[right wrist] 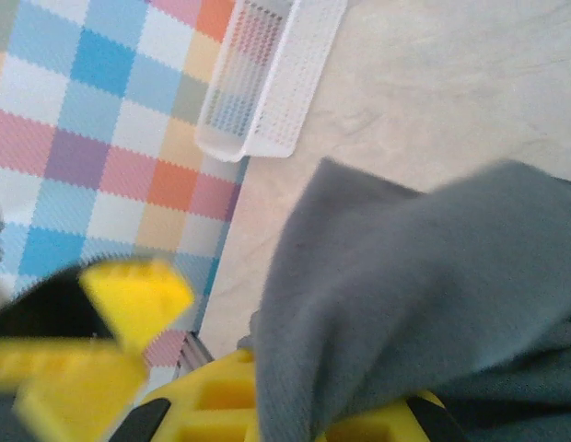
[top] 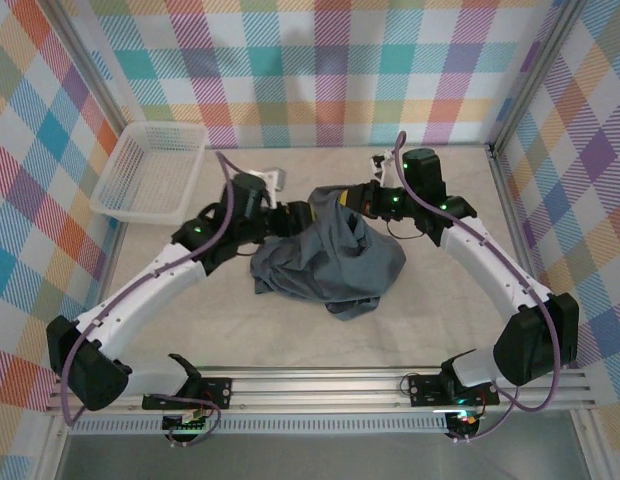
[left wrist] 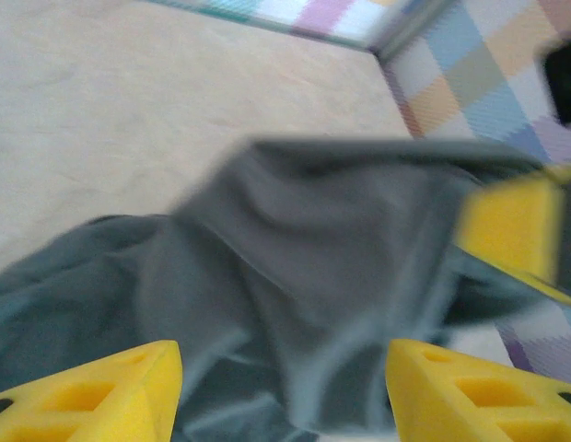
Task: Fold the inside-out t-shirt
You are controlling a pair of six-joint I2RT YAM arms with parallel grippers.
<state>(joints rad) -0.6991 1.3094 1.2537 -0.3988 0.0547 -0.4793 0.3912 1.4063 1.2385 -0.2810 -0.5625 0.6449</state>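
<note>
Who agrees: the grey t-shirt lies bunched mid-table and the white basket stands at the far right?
Not quite: the top external view shows the white basket at the far left, not right. The grey t-shirt is bunched mid-table.

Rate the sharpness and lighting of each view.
Top external: sharp and evenly lit, no glare on the dark slate-grey thin-fabric t-shirt. Left wrist: motion-blurred, the shirt's folds smeared. Right wrist: the shirt's near edge is soft, and the white plastic mesh basket is slightly blurred too.
</note>
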